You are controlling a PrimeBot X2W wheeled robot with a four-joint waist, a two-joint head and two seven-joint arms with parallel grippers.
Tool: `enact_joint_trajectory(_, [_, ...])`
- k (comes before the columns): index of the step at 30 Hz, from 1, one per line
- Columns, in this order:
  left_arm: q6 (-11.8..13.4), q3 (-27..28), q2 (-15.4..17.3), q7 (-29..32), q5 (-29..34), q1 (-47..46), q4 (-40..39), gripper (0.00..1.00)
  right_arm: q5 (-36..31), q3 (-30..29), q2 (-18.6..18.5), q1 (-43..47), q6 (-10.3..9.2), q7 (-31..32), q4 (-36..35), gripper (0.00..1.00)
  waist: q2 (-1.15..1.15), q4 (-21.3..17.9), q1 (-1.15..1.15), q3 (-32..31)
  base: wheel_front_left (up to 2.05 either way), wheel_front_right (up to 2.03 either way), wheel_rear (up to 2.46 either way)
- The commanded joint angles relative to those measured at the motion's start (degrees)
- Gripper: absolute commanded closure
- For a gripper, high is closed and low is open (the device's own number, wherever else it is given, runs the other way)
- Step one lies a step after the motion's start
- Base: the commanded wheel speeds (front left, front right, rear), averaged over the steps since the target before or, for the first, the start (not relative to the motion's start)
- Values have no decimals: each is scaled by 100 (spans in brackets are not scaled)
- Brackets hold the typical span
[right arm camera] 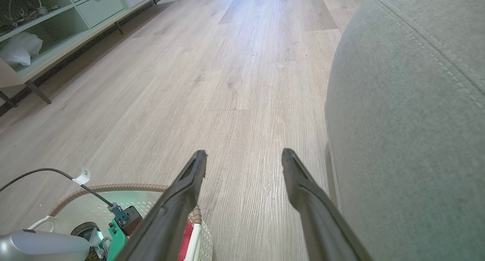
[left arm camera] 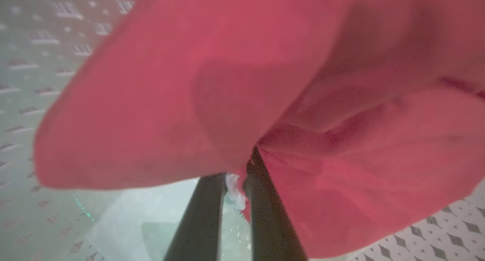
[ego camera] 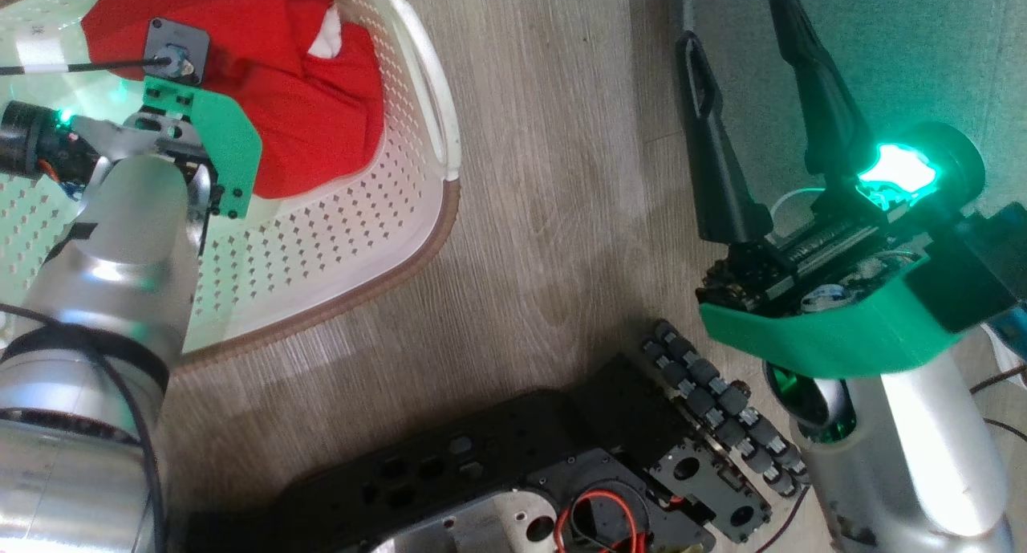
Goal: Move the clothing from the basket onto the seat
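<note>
Left pincer (left arm camera: pixel 242 166): is pinching a fold of the clothing (ego camera: pixel 321 111), its two dark fingers (left arm camera: pixel 265 200) pressing almost together on the red fabric, down inside the basket (ego camera: pixel 321 240).
Right pincer (ego camera: pixel 736 19): is hanging spread wide and gripping nothing, over the floor (ego camera: pixel 545 176), just left of the seat (right arm camera: pixel 409 121).
Clothing: one red heap is lying in the basket, towards its far right wall, with a white label (ego camera: pixel 325 39) peeking out at the far edge. How many garments are making it up I cannot tell.
Basket: one, cream and perforated with a brown rim, is sitting on the floor at the left, apart from the seat.
Seat: one grey-green cushion with a pale stitched seam is standing at the right.
Floor: pale wood planks are running far across the room.
Room: one low shelf unit (right arm camera: pixel 57 26) with drawers is standing at the far left.
Robot base (ego camera: pixel 521 473): is showing dark at the near edge.
</note>
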Motion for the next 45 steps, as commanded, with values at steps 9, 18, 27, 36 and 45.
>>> enact_joint_trajectory(9, [-68,49,131,-269,-154,212,-37,100,-66,84,67,-14,-1,-36,-21,0,0,-25,0,-252,0,0,0])
enact_joint_trajectory(18, [-139,124,-43,-763,-372,486,-37,100,-151,-68,67,-272,-1,-36,199,0,0,171,0,-847,0,0,0])
enact_joint_trajectory(27, [-206,198,-408,-1133,-612,1140,-197,100,-423,-202,66,-119,-1,-36,540,0,0,607,0,-2028,0,0,0])
enact_joint_trajectory(36, [-142,488,-467,-1141,-612,2208,-1699,100,-434,-365,-127,230,-1,-36,762,0,0,928,0,-3168,0,0,0])
enact_joint_trajectory(45, [-286,1070,-483,-1141,-389,3235,-3145,100,-360,-363,-256,582,-1,-36,972,0,0,1104,0,-4225,0,0,0])
